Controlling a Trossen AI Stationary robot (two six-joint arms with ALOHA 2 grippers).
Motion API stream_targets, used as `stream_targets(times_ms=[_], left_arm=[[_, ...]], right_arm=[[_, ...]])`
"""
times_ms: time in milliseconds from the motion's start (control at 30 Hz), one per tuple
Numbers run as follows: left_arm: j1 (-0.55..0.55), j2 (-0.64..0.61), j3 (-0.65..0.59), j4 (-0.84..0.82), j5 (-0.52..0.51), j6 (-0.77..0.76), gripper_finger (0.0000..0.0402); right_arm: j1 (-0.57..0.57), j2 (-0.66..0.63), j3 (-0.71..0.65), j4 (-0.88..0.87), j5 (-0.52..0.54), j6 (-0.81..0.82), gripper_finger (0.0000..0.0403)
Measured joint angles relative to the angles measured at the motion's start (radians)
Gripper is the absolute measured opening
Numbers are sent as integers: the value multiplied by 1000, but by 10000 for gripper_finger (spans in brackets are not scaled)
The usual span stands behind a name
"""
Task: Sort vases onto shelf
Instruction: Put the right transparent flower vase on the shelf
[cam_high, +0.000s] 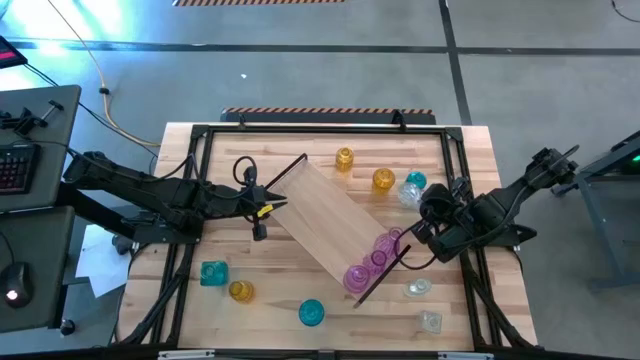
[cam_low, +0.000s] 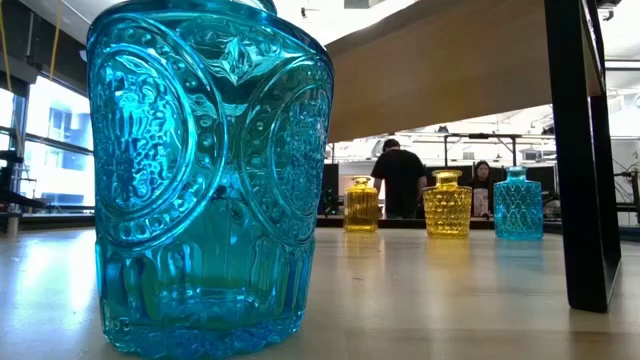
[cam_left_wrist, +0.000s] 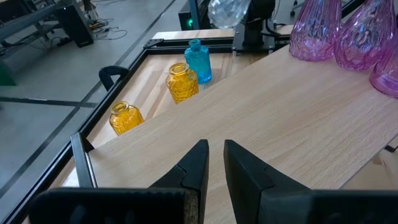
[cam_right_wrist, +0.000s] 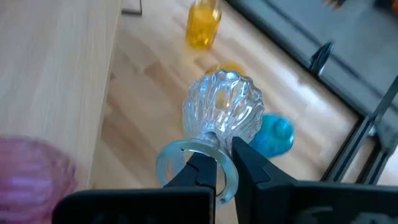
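The shelf (cam_high: 340, 215) lies slantwise mid-table, standing on its dark end pieces (cam_low: 585, 150). Three pink vases (cam_high: 370, 262) stand on its right end. My left gripper (cam_high: 262, 208) is at the shelf's left end, its fingers nearly together over the board (cam_left_wrist: 280, 118). My right gripper (cam_high: 425, 205), just beyond the shelf's far long side, is shut on a clear vase (cam_high: 409, 194). Two amber vases (cam_high: 344, 158) (cam_high: 384, 180) and a teal one (cam_high: 416, 181) stand behind the shelf. My left gripper's fingertips (cam_left_wrist: 200, 163) sit on or just above the board's top near its left end; whether they touch it I cannot tell. My right gripper holds the clear vase by the rim of its mouth (cam_right_wrist: 231, 177), one finger inside the mouth and one outside. The round body (cam_right_wrist: 222, 112) juts out beyond the fingertips, apparently clear of the table.
In front of the shelf stand a teal vase (cam_high: 213, 272), an amber one (cam_high: 240, 291), a teal one (cam_high: 311, 312) filling the low view (cam_low: 210, 180), and two clear ones (cam_high: 418, 288) (cam_high: 430, 322). A dark frame (cam_high: 200, 135) rims the table. People stand in the room behind.
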Motion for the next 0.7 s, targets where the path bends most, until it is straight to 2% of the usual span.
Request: stream_targets(times_ms=[267, 467, 700], left_arm=[[0, 0, 0, 0, 0, 0, 44], [0, 0, 0, 0, 0, 0, 44], [0, 0, 0, 12, 0, 12, 44]], right_arm=[[-98, 0, 50, -1, 146, -154, 0], [-180, 0, 136, 2, 150, -287, 0], [-233, 0, 332, 119, 108, -492, 0]])
